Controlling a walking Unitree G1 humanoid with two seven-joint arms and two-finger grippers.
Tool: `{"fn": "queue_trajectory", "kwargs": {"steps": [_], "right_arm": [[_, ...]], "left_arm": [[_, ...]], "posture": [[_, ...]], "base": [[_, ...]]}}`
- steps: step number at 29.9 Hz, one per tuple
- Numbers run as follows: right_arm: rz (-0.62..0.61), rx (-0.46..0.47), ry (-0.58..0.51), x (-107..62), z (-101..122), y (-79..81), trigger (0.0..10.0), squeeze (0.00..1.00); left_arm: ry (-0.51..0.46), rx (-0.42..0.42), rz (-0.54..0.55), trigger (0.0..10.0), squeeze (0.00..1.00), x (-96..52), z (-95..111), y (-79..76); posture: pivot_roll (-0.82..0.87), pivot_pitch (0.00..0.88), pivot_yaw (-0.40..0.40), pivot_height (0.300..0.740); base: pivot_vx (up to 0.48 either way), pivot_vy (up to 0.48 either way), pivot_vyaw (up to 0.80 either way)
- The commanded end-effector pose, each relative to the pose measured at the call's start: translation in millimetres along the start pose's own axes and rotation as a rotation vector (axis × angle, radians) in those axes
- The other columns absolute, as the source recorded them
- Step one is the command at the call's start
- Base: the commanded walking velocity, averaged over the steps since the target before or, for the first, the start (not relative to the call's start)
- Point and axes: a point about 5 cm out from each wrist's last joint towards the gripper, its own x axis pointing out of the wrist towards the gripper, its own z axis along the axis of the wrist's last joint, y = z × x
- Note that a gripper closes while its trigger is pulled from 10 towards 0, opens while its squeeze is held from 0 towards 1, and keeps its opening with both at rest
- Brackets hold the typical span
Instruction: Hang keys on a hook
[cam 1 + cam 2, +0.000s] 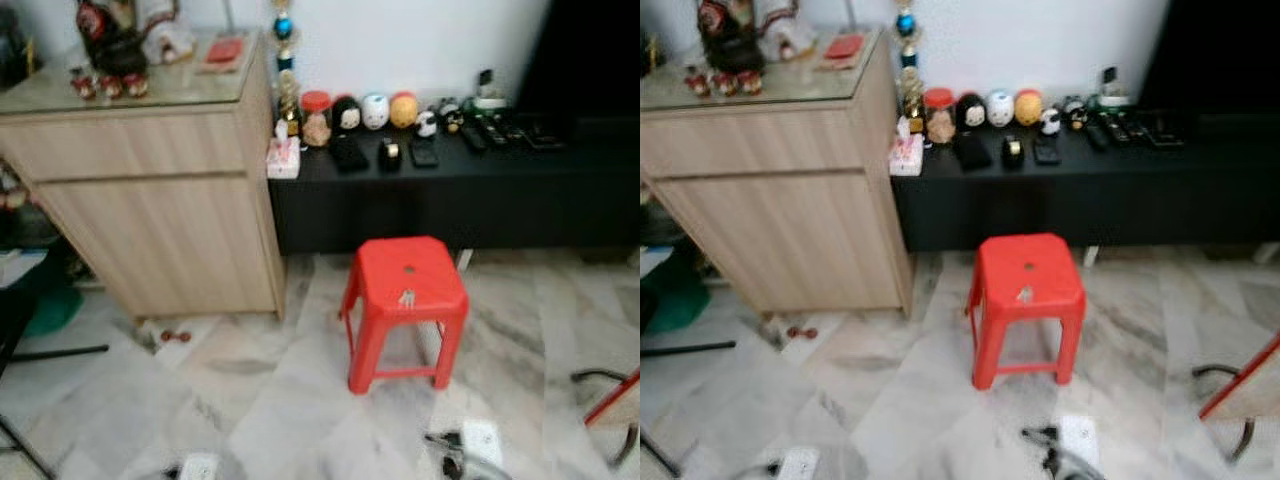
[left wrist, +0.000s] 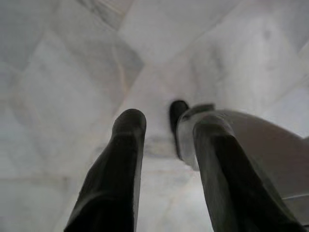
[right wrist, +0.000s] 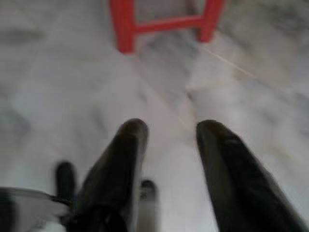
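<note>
Keys [image 1: 407, 297]: a small metallic bunch lying on the seat of the red stool [image 1: 405, 309], toward the front edge and just in front of the seat's centre hole; too small and blurred to tell its long axis or which way it points.
Red stool: stands on the marble floor [image 1: 250, 400], in front of the low black desk [image 1: 450, 195] and to the right of the wooden cabinet [image 1: 150, 200].
Left end effector [image 2: 166, 145]: hangs low over the marble floor, its two black fingers [image 2: 123, 164] spread apart with nothing between them.
Right end effector [image 3: 166, 140]: also low over the floor, fingers [image 3: 217, 159] spread and pinching nothing; the stool's legs and crossbar [image 3: 164, 23] show beyond the tips.
Black desk: carries a row of small round figurines [image 1: 375, 110], a jar with a red lid [image 1: 316, 118], dark flat objects and remote controls [image 1: 500, 130]; a pink tissue box [image 1: 283, 158] sits at its left end against the cabinet.
Jar contents: something brownish, not clear what.
Wooden cabinet: glass-topped, with dolls [image 1: 120, 40] and a red flat item [image 1: 224, 50] on top.
Floor beside the cabinet: a small red object [image 1: 175, 337].
</note>
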Motion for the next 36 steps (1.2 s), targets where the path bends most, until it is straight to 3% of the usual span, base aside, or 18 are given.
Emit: {"fn": "queue_trajectory", "kwargs": {"steps": [1,36], "right_arm": [[-0.039,0.012,0.03,-2.5,-9.2,-14.5,10.0,0.0],[-0.066,0.049,0.014,-1.5,-3.4,-18.1,10.0,0.0]], "left_arm": [[-0.007,0.013,-0.015,10.0,0.0,1.5,3.3,-5.5],[-0.011,0.026,-0.015,10.0,0.0,2.7,8.3,-4.3]], "posture": [[-0.1,0.0,0.011,0.738],[-0.1,0.02,0.017,0.738]], "base": [[0.345,0.0,0.0],[0.343,0.0,0.0]]}}
